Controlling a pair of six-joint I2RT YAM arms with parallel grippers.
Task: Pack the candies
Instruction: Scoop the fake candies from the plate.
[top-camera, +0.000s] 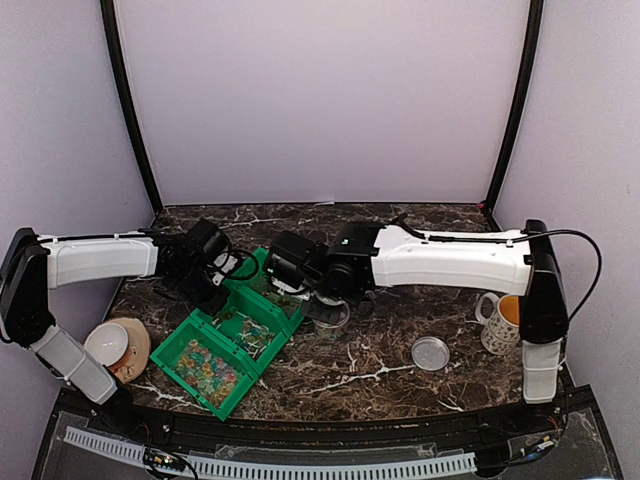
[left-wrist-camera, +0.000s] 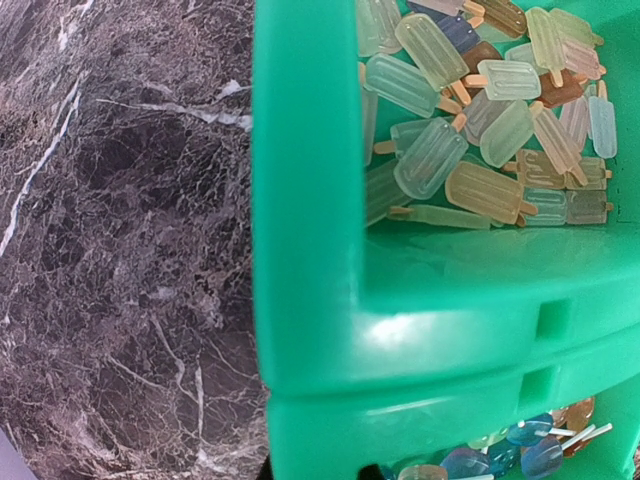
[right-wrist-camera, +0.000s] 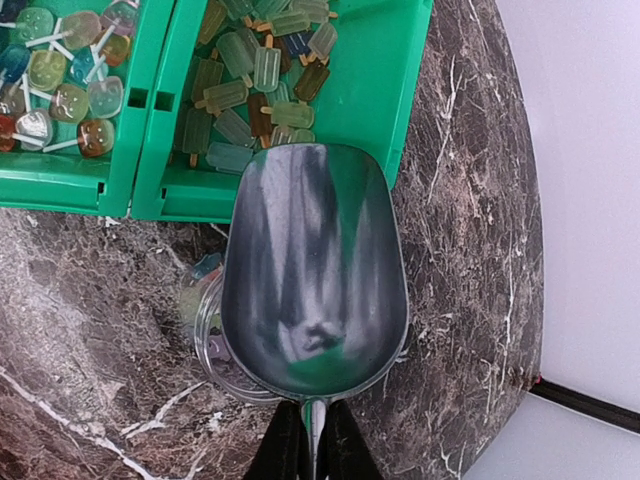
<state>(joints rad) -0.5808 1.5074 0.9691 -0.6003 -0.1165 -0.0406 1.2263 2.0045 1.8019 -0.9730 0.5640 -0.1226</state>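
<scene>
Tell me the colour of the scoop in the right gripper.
The scoop is shiny silver-grey metal, clearest in the right wrist view.

Bright, even light; wrist views sharp, slight glare

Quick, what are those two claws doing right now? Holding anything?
Left tool: cannot tell whether it is open or closed.
Right tool: closed on the handle of a shiny metal scoop.
</scene>
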